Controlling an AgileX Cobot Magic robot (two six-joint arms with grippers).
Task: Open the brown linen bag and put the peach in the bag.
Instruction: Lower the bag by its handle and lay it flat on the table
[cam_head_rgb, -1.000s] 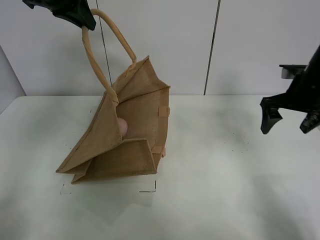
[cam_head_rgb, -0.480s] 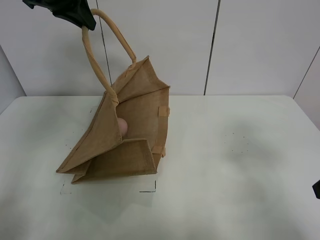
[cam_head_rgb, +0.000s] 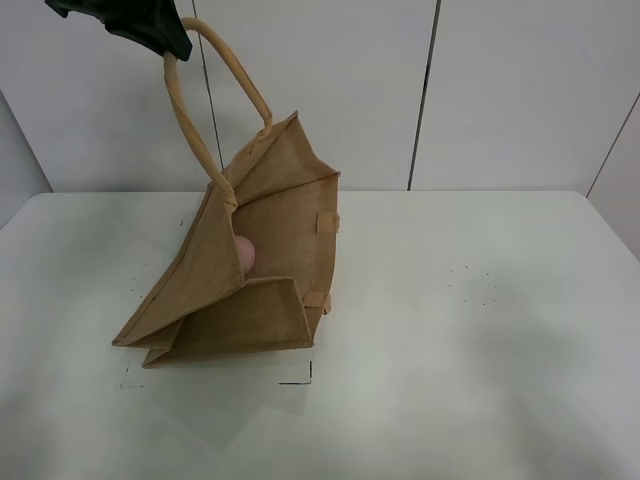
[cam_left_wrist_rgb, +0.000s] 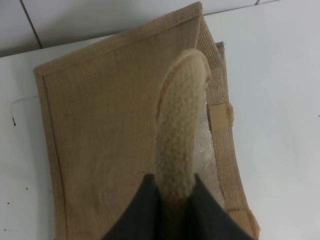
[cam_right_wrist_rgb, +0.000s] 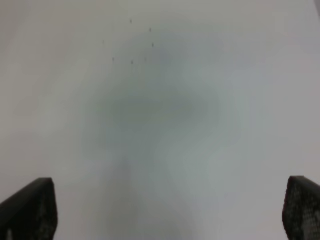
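Note:
The brown linen bag (cam_head_rgb: 255, 270) lies tilted on the white table (cam_head_rgb: 450, 340), its mouth held open toward the right. My left gripper (cam_head_rgb: 165, 40) is shut on one beige handle (cam_head_rgb: 215, 100) and holds it high at the upper left. The left wrist view shows that handle (cam_left_wrist_rgb: 179, 130) clamped between the dark fingers, with the bag's side (cam_left_wrist_rgb: 105, 130) below. The peach (cam_head_rgb: 244, 253) sits inside the bag, partly hidden by the front wall. My right gripper (cam_right_wrist_rgb: 165, 215) is open over bare table in the right wrist view. It is out of the exterior high view.
A small black corner mark (cam_head_rgb: 303, 378) is on the table in front of the bag. Tiny dark specks (cam_head_rgb: 470, 285) dot the table to the right. A white panelled wall (cam_head_rgb: 420, 90) stands behind the table.
The right arm has pulled back out of the exterior high view, moving slightly up and to the right. The left gripper, the bag and the peach have not moved.

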